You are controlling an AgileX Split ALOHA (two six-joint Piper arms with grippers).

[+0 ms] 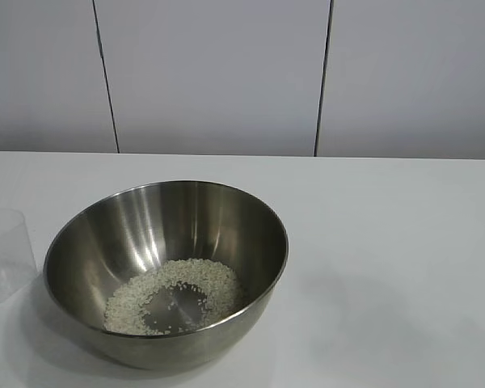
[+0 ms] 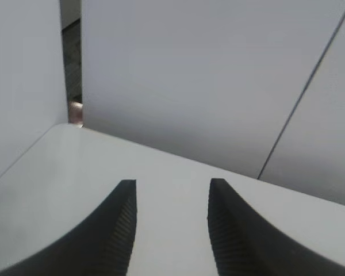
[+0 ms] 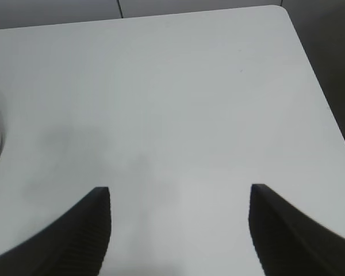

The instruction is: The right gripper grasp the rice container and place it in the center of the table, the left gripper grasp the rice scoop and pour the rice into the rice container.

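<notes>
Now the rice container (image 1: 166,271) is seen standing upright on the white desk (image 1: 388,267), left of centre in the exterior view. White rice (image 1: 174,295) lies spread in a ring across its bottom. The rice scoop (image 1: 6,255), a clear plastic cup, stands upright on the desk just beside the container at the left edge of that view; whether the two touch cannot be told, and whether any grains are in it cannot be made out.

The left hand (image 2: 171,230) is seen only in its own wrist view, where its fingers are held moderately apart with nothing between them, pointed roughly level over bare desk toward the pale wall panels (image 2: 207,80) behind. The right hand (image 3: 179,230) is spread wider, also empty, tilted down over bare desk; a sliver of the container's rim shows at the edge of its view.
</notes>
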